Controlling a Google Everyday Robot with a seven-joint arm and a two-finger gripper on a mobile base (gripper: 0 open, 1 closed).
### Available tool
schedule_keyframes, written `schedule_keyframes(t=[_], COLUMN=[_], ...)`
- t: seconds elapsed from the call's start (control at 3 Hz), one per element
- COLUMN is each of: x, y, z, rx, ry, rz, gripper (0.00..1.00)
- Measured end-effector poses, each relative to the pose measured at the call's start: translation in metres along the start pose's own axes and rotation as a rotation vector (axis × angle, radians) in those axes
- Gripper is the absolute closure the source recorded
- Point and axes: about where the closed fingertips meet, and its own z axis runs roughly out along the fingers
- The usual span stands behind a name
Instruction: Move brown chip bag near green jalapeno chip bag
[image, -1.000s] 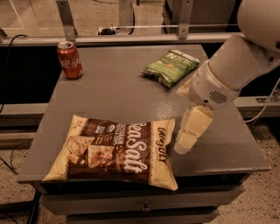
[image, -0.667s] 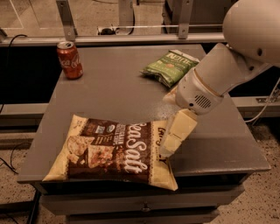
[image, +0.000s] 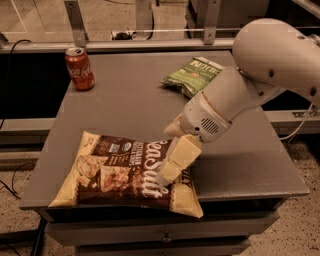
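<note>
While the brown chip bag (image: 115, 172) lies flat along the front edge of the grey table (image: 250, 165), with its white lettering facing up and its lower right corner reaching just past the rim, we see the gripper (image: 167, 155) poised over the bag's right-hand part. We make out its two pale fingers (image: 181, 156) spread apart. One slants down across the end of the bag's lettering, its tip on the wrapper or just above it; we cannot tell which. The other shows as a short stub just beyond the bag's far edge. Neither presses the bag against the other, so we read the jaws as wide open and holding nothing. The white arm (image: 240, 95) rises from the gripper, up and to the right of the bag. The green jalapeno chip bag (image: 192, 75) lies well apart from the brown bag, beyond its right end toward the back of the table, with its near corner hidden behind the arm. A red soda can (image: 80, 69) stands upright well beyond the brown bag's left end, close to the table's far edge.
</note>
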Motion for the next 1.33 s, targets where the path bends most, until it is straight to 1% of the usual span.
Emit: schedule_keyframes(t=[0.33,0.67,1.0,1.33], x=[-0.001,-0.003,-0.003,-0.004], y=[0.006,0.007,0.003,-0.007], z=[0.007,0.003,-0.009,-0.042], rx=[-0.009,0.006,0.032,0.103], ry=[-0.018,-0.029,-0.046,-0.069], rz=[0.008,0.010,0.015,0.007], gripper=[0.39,0.62,0.85,1.00])
